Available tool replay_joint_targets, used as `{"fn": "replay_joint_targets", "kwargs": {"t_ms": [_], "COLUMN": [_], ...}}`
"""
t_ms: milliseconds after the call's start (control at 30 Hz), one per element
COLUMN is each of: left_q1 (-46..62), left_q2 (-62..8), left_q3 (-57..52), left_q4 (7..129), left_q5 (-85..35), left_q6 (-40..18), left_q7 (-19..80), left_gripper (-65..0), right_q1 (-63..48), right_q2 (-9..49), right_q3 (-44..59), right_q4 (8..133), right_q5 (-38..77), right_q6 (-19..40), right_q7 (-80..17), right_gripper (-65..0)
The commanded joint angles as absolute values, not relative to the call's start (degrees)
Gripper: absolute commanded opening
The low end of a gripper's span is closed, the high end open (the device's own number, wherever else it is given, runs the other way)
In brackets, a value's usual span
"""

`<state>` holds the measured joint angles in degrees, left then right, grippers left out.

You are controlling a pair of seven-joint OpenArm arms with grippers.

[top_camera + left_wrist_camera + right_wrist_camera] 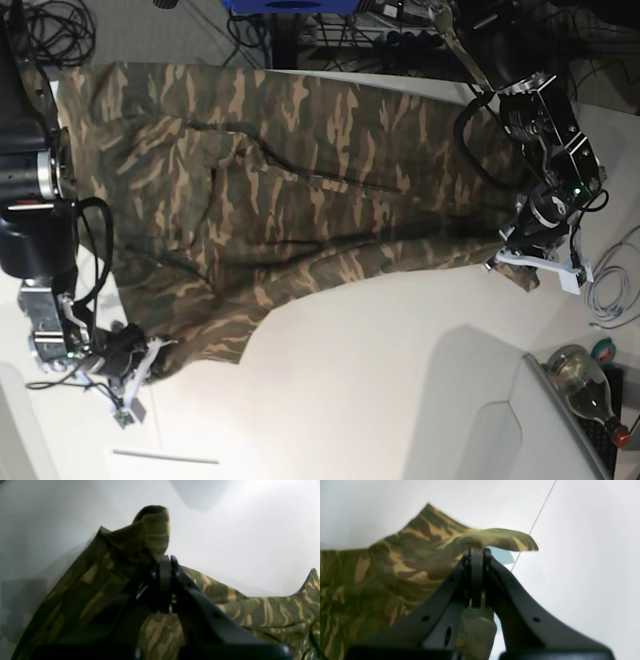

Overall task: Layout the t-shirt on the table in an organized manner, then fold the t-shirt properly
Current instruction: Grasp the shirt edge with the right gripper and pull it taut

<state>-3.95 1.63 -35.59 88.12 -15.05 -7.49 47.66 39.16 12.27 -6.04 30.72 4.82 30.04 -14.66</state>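
Observation:
The camouflage t-shirt (300, 190) lies spread across the white table (380, 380), its near edge lifted at both ends. At the right of the base view my left gripper (525, 262) is shut on a bunched corner of the shirt. In its wrist view the black jaws meet at the left gripper (166, 558), with the t-shirt (262, 615) folded up over them. At the lower left my right gripper (150, 352) is shut on the other corner. Its wrist view shows the right gripper (477, 552) pinching a flap of the t-shirt (382, 570) above the table (582, 567).
A thin dark seam (540, 510) crosses the table. A bottle (585, 385) and grey cables (610, 290) sit off the right edge beside a white bin (540, 420). A dark grey strip (165, 458) lies near the bottom. More cables and a blue object (290, 5) are at the top.

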Motion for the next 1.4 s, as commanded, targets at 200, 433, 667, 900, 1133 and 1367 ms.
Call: {"fn": "replay_joint_targets", "kwargs": {"t_ms": [200, 433, 667, 900, 1133, 1367], "left_q1": [-4.8, -5.7, -5.1, -5.6, -5.1, -5.0], "left_q2": [1.2, 1.2, 1.2, 1.2, 1.2, 1.6], "left_q3": [-35.6, -35.6, -36.0, -35.5, -30.6, -30.5], "left_q4": [89.4, 89.6, 89.0, 85.9, 82.4, 82.8], "left_q5": [-15.5, -15.5, -15.5, -15.5, -15.5, -15.6], "left_q6": [-7.8, -7.8, -7.8, -7.8, -7.9, -7.9], "left_q7": [46.8, 46.8, 46.1, 36.8, 31.6, 31.5], "left_gripper": [-65.0, -65.0, -65.0, -65.0, -65.0, -65.0], "right_q1": [41.8, 42.3, 39.1, 31.8, 25.6, 15.6], "right_q2": [13.5, 13.7, 13.7, 15.4, 16.8, 16.7], "right_q3": [-6.3, -6.4, -6.1, -5.7, -5.5, 4.1], "right_q4": [31.7, 31.7, 32.0, 45.1, 55.9, 72.5], "right_q5": [5.4, 5.4, 5.4, 5.4, 5.8, 5.7], "right_q6": [30.7, 31.3, 37.0, 37.0, 37.0, 37.2], "right_q7": [-8.1, -5.6, -6.5, -8.9, -12.7, -23.3], "right_gripper": [-65.0, -65.0, -65.0, -65.0, -65.0, -65.0]}}
